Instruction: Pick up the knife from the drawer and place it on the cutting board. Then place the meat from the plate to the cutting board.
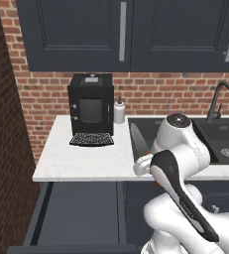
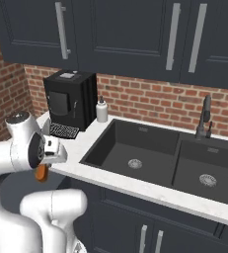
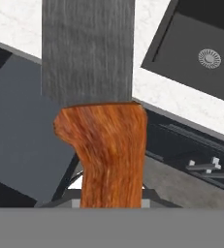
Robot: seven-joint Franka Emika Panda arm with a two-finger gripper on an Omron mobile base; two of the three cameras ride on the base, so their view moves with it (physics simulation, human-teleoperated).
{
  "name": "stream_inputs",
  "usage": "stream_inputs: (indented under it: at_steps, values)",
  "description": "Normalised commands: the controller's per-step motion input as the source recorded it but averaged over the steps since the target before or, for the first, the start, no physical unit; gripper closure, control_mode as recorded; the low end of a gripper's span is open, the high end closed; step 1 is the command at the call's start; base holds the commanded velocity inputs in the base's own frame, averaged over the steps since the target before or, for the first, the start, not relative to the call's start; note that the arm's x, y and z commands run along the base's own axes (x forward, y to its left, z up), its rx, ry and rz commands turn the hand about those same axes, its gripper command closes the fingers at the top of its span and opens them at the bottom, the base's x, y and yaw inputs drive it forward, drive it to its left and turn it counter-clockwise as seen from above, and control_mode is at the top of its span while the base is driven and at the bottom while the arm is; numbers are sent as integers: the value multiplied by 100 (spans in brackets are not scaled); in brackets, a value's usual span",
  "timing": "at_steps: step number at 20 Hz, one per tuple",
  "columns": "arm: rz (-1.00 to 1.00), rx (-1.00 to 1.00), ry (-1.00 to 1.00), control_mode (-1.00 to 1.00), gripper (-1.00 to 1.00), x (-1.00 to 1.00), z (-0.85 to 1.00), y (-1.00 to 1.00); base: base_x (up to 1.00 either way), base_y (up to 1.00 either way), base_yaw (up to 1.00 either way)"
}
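knife (image 3: 96, 97) above counter (image 1: 81, 158) edge

You had a black coffee machine (image 1: 90, 106) standing on the white counter (image 1: 81, 158), a soap dispenser (image 1: 119, 111) just beside it. Beyond the jaws lay the dark double sink (image 2: 135, 153) and its faucet (image 2: 205, 117).
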Motion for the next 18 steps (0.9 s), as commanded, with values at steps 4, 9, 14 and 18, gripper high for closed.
stream_inputs:
  at_steps: [4, 9, 14, 18]
  values:
    - [-16, 0, 11, -100, 100, 59, 2, -64, 0, 0, 0]
    - [-12, 0, 12, -100, 100, 51, -14, -54, 0, 0, 0]
    - [-7, 0, 10, -100, 100, 15, -29, -70, 0, 0, 0]
    - [-7, 0, 6, 100, 100, 0, -32, -42, -1, -11, -4]
